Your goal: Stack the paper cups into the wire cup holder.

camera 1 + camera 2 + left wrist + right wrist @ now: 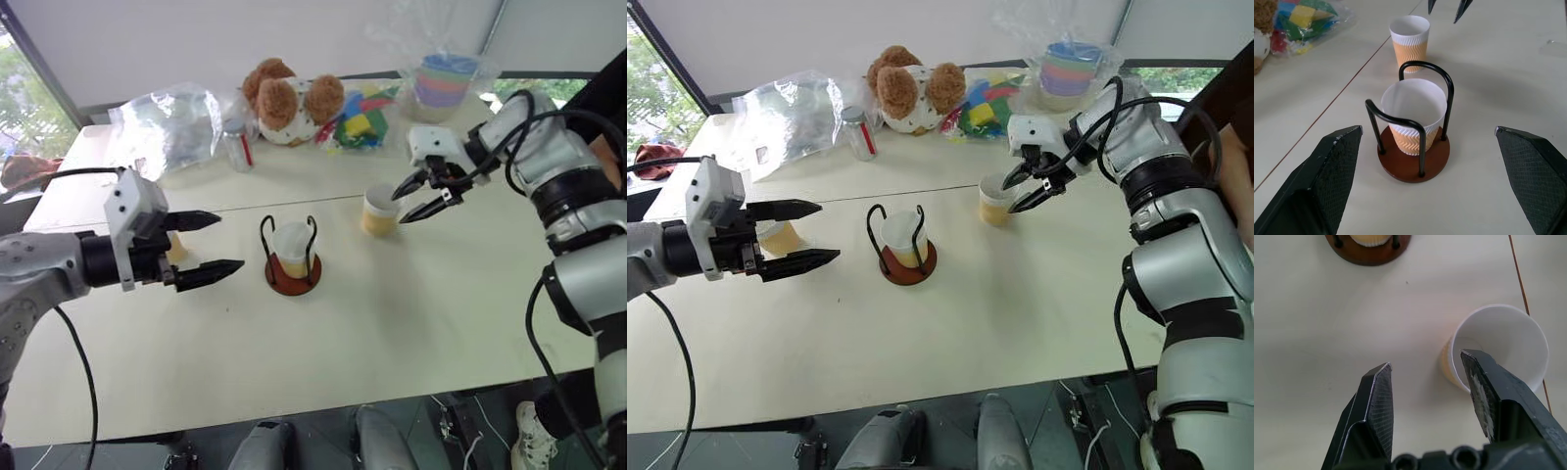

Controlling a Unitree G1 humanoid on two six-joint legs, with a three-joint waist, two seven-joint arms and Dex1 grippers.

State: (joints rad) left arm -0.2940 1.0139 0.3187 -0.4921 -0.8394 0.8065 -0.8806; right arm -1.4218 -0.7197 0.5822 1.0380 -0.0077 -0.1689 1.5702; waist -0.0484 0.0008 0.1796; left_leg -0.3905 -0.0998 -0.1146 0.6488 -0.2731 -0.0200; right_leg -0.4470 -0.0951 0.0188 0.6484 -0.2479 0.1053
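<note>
I have one paper cup (292, 247) seated in the wire cup holder (292, 262) mid-worktop. My right tool (423, 196), half open and empty, hovers by a second cup (380, 210). A third (776, 237) waits behind my wide-open, empty left tool (208, 249).

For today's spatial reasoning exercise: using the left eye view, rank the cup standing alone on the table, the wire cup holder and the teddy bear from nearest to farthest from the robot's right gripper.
1. The lone paper cup, just beside the open right gripper, towards the table's middle.
2. The wire cup holder, mid-table with a cup inside.
3. The teddy bear, at the table's far edge.
</note>
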